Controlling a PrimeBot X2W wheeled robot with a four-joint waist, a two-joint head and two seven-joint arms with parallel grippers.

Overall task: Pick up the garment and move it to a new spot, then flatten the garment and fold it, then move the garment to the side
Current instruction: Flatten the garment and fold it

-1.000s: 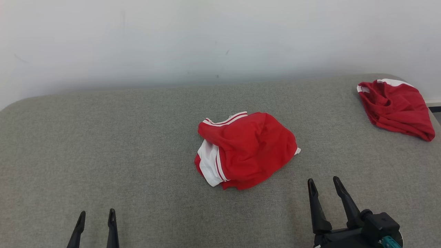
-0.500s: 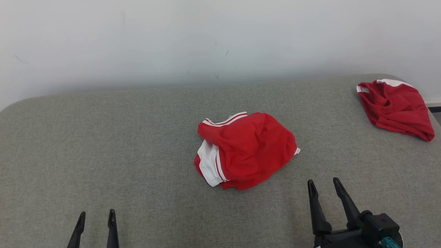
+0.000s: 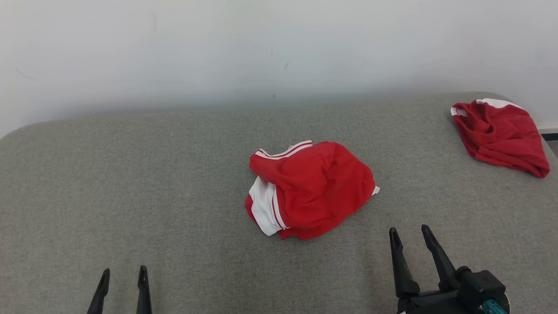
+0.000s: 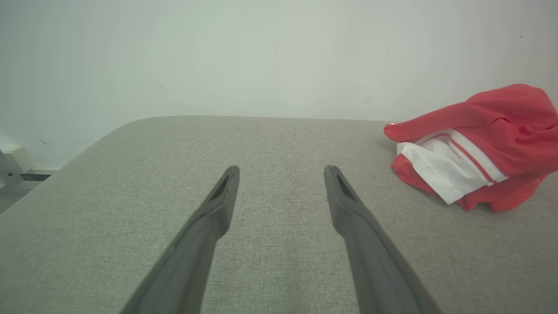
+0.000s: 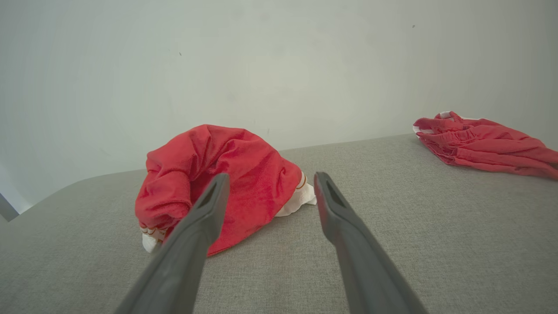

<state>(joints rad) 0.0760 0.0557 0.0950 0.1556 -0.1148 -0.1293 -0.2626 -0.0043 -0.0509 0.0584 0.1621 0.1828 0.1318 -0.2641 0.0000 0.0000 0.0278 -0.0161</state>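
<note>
A crumpled red garment [image 3: 314,189] with white panels and stripes lies in a heap in the middle of the grey padded surface [image 3: 130,183]. The left wrist view has the garment [image 4: 479,152] at its right edge; the right wrist view has the garment [image 5: 218,179] just beyond the fingers. My left gripper [image 3: 123,274] sits at the lower left, open and empty, well short of the cloth. My right gripper [image 3: 409,232] stands open and empty at the lower right, a little nearer than the heap. Both wrist views confirm it: left gripper [image 4: 281,171] and right gripper [image 5: 269,177] have spread fingers.
A second red garment [image 3: 501,133] lies bunched at the far right corner of the surface, seen too in the right wrist view [image 5: 484,141]. A pale wall [image 3: 261,48] rises right behind the surface. The surface's edges curve down at the far left and right.
Nothing on the surface has moved. The whole picture has shifted by a few pixels, so the camera moved slightly; both grippers stay open in place.
</note>
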